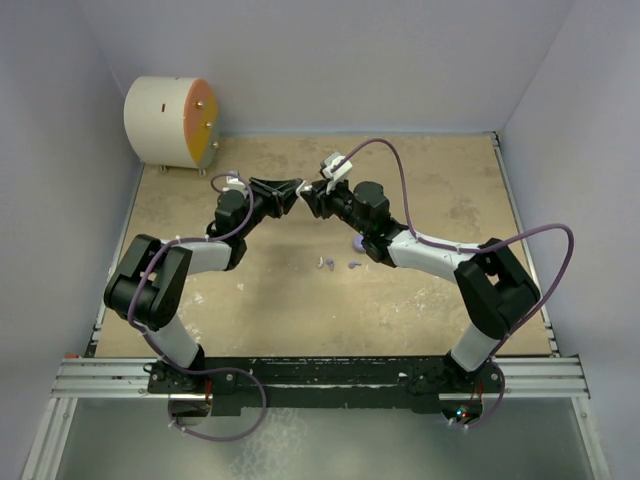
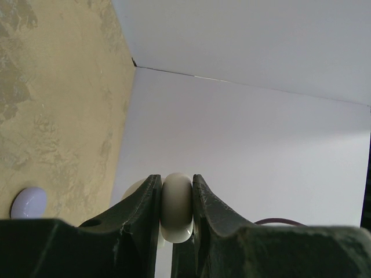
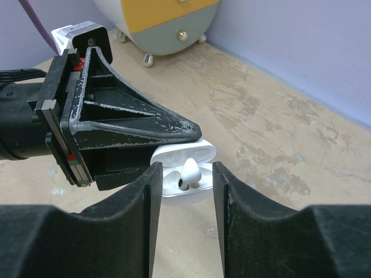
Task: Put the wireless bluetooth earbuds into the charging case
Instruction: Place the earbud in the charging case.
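Over the far middle of the beige table, the left gripper clamps the charging case, its earbud sitting straight ahead between the parted, untouching jaws of the right gripper.

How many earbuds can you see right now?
4. One white earbud stands in the open case pinched by the left fingers; two tiny lilac ones and a white one lie on the table between the arms. Others may hide under the right arm.

White charging case, white earbud, tan table.
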Robot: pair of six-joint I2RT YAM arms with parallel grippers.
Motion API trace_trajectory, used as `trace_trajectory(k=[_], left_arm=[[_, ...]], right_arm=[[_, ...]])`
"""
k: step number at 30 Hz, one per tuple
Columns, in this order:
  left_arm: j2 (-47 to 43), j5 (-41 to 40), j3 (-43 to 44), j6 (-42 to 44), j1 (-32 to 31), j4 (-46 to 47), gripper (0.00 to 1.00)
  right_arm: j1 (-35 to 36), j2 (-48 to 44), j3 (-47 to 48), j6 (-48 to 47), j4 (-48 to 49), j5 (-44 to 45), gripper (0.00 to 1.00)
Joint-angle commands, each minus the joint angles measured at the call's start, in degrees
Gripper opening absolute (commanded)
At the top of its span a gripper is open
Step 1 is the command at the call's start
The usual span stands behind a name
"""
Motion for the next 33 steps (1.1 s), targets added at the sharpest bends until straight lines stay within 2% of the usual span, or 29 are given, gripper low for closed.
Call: trace_trajectory(k=[1,10,20,33], left_arm=[[-1.32,-0.23,1.93,0.17,-0.24,3.43,0.00],[0.60,-0.26,1.24,-0.37,-0.25,5.69,0.00],[-0.11,0.09,1.03,-0.48,-0.24,5.84,0.00],[-1.49,0.05,1.02,-0.21,-0.31,5.24,0.00]], right_arm=[[-0.05,-4.11,-0.26,-0.06,3.64,-1.39,0.44],[-0.12,-7.68,-0.19,2.58,3.31,-0.37,0.55],[-1.34,-5.38,3.01,6.06,-3.79,9.08,0.55],[-2.65,-3.34,3.30,6.12,-4.78,9.47,0.55]])
